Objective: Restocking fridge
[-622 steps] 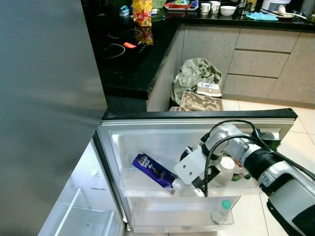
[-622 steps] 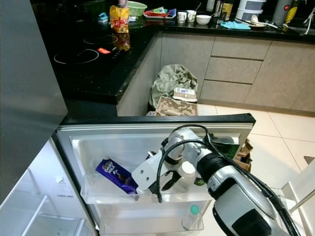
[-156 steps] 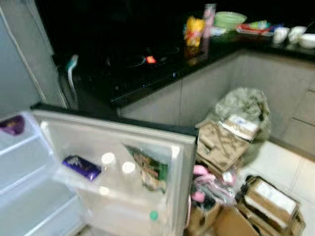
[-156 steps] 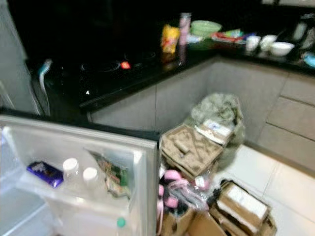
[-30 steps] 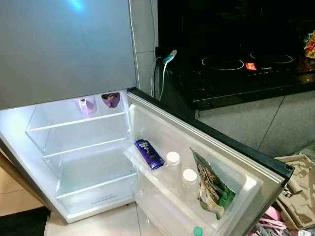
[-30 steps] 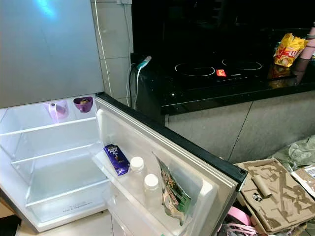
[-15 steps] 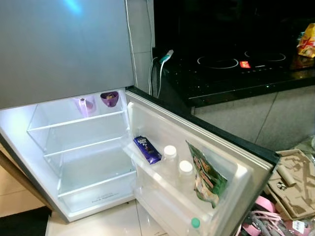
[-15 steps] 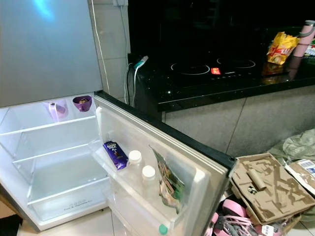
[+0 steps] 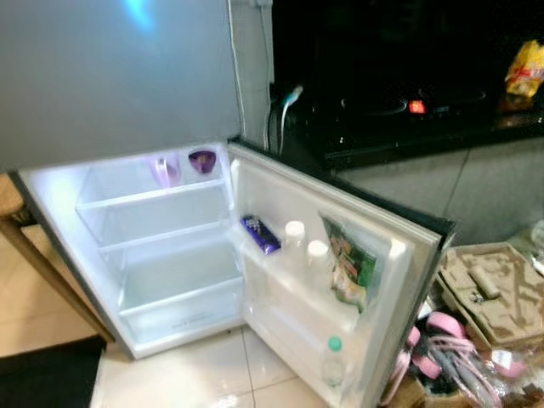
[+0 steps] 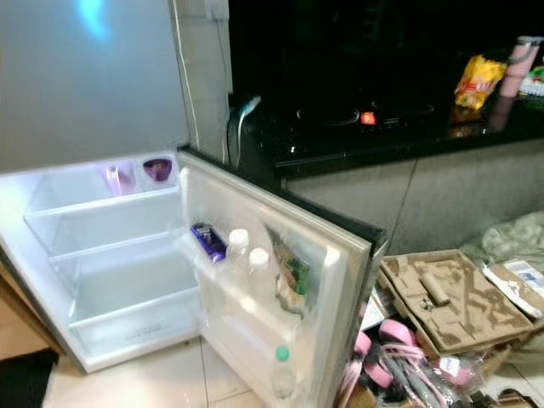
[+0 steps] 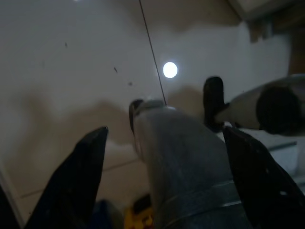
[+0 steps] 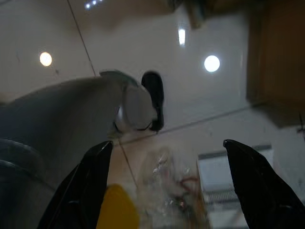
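2 white-capped bottles [image 9: 304, 242] sit upright in the fridge door [image 9: 340, 255] rack so they don't tip; left gripper [image 11: 162, 157] and right gripper [image 12: 167, 162] hang spread wide, holding nothing.

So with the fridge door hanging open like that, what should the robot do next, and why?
Probably step toward the open fridge door. Both arms hang down: the left tool and the right tool are open and hold nothing, and the lower fridge shelves look bare.
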